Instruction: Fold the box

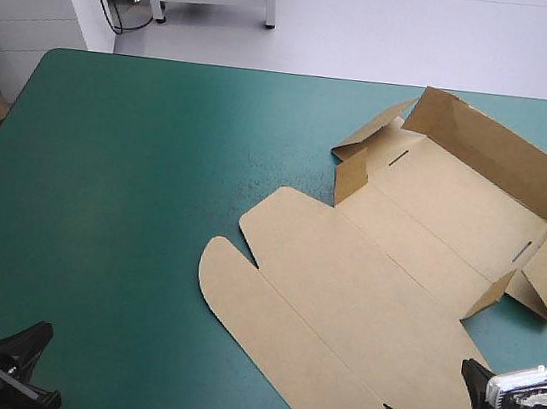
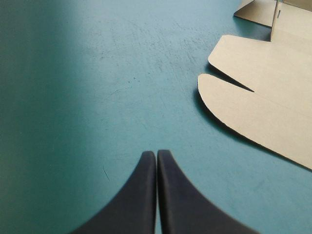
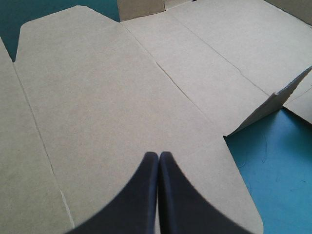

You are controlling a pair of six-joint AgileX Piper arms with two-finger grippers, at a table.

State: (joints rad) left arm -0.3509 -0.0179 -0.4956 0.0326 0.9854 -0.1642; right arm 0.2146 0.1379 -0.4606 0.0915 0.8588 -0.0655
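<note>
Both pressed together, left gripper (image 2: 156, 152) over teal-green cover (image 2: 97, 87), right gripper (image 3: 159, 153) over box (image 3: 122, 97)

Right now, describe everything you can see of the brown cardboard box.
The brown cardboard box is half formed: far wall and end walls partly raised, two slits in its floor, lid panel and round-cornered tuck flap flat toward the robot. It lies on the teal-green cover, right of centre. The shut black right hand is over the lid; contact unclear.

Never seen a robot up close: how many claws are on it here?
2. The left claw is shut over bare teal-green cover, beside the box; the right claw is shut over the box's flat lid.
</note>
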